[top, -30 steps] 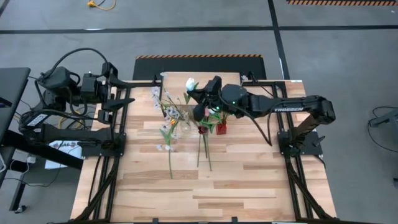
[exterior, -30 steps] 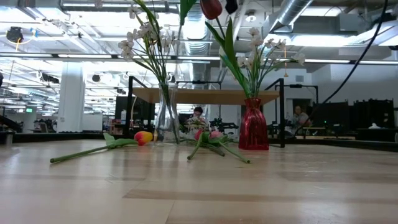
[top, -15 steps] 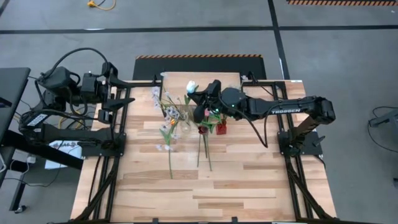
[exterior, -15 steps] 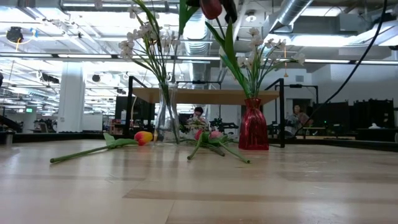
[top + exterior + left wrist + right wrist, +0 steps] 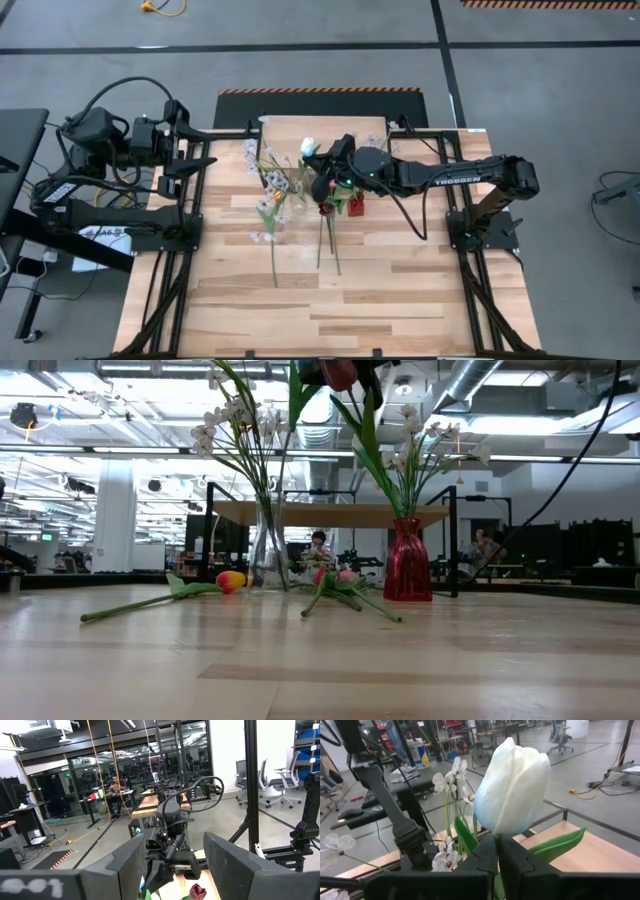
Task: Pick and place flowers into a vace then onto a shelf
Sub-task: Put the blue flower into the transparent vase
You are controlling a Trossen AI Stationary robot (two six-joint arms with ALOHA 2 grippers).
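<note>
The right gripper (image 5: 318, 160) sits in the upper middle of the overhead frame, above the far part of the table (image 5: 400, 300), and its fingers (image 5: 520, 870) are pinched shut on the stem of a white tulip (image 5: 511, 787). In the right wrist picture the pale bloom fills the centre, standing upright just above the two dark fingers, with a green leaf (image 5: 555, 844) sticking out to one side. From overhead the same bloom shows as a small white spot at the gripper's tip, close to the near edge of the light-wood shelf (image 5: 285, 128) at the top centre.

Just below the gripper in the overhead frame stands a red vase (image 5: 356, 206). In the table-level view this vase (image 5: 406, 563) is right of centre and holds a spray of small white blossoms (image 5: 440, 450) and a dark red tulip (image 5: 339, 373) whose head reaches the top edge. Left of it stands a clear glass vase (image 5: 266, 550) with another white spray (image 5: 228, 420). The shelf's board runs behind both vases on thin black legs.

Three flowers lie flat on the table: an orange-yellow tulip (image 5: 229, 580) with its long stem pointing to the lower left, and two pink tulips (image 5: 335, 576) between the vases, stems crossing toward the viewer.

The left gripper (image 5: 200, 165) waits at the upper left of the overhead frame, over the table's edge, fingers (image 5: 125, 870) partly apart and holding nothing. Through the gap in the left wrist picture, the right arm (image 5: 170, 827) is visible farther off.

People sit at desks in the room behind.
</note>
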